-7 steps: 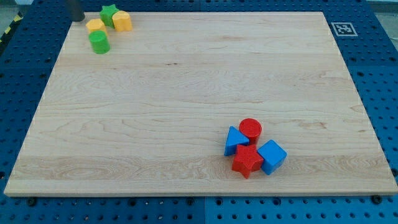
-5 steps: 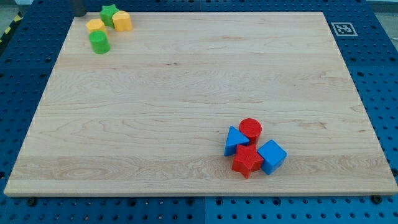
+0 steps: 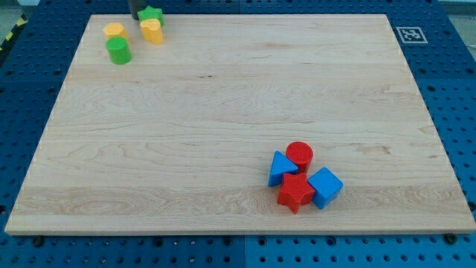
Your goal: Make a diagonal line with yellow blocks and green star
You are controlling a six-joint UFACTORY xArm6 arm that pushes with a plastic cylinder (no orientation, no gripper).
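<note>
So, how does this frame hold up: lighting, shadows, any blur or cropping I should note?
Camera view: lighting is even and soft, with no glare on the wooden board. The red star and blue cube cast only faint shadows and look sharp. My tip is a dark stub cut off by the view's top edge, just left of the green star; its outline is slightly soft.

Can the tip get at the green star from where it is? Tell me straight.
Probably yes. My tip sits right against the green star on the view's left, at the board's top edge, with nothing between them. The yellow block lies just below the star.
</note>
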